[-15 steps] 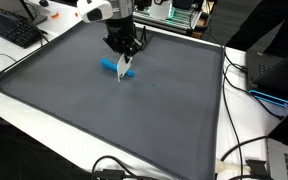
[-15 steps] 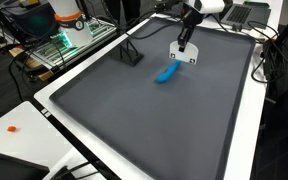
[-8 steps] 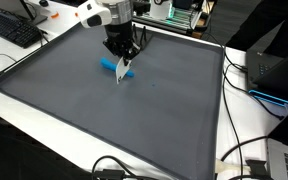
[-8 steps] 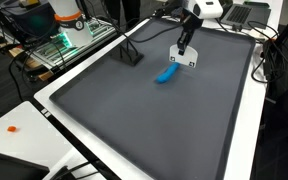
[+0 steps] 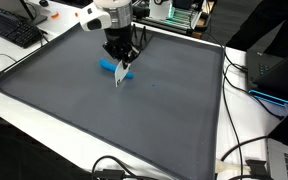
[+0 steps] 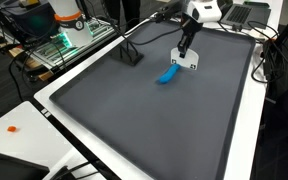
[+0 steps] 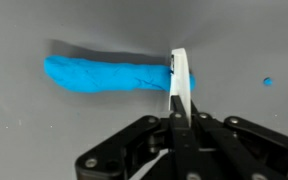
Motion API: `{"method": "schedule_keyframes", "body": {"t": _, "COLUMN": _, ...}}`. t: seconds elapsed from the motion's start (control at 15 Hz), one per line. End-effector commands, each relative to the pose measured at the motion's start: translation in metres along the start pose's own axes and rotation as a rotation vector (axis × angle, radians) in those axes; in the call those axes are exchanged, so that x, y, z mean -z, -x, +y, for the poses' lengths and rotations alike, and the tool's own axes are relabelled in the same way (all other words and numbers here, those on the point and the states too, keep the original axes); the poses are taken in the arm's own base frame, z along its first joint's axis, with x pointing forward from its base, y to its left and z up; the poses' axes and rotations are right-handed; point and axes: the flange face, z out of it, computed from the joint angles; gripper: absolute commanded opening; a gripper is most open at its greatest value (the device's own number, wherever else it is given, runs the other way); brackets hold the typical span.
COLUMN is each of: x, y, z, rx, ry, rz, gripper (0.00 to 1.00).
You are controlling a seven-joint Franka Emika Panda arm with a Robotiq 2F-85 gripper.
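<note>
The claw (image 7: 180,118) is clenching a thin white piece (image 7: 182,80) edge-on and pointing it downward, so its free edge is hanging right at one end of the blue roll (image 7: 104,76). The roll is lying flat on the grey mat (image 5: 134,120) covering the bench (image 5: 24,125). I cannot tell whether the piece is touching the roll.

Bright, even indoor light on the grey mat (image 5: 134,120). In the wrist view, a soft shadow sits above the blue object (image 7: 104,75). Exterior views are slightly soft.

Dark grey mat (image 5: 134,120), blue lump (image 7: 109,76), white piece (image 7: 181,82).
</note>
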Motion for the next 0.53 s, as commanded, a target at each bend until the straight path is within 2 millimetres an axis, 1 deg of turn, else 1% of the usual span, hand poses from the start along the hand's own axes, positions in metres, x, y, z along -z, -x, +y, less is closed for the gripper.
{"method": "schedule_keyframes", "body": {"t": 0.0, "x": -0.021, "y": 0.006, "z": 0.0, "rx": -0.017, "ry": 0.015, "rz": -0.008, "gripper": 0.01}}
{"method": "schedule_keyframes", "body": {"t": 0.2, "x": -0.028, "y": 0.008, "z": 0.002, "rx": -0.026, "ry": 0.03, "rz": -0.045, "gripper": 0.01}}
{"method": "schedule_keyframes", "body": {"t": 0.47, "x": -0.031, "y": 0.012, "z": 0.0, "rx": -0.016, "ry": 0.032, "rz": -0.08, "gripper": 0.01}}
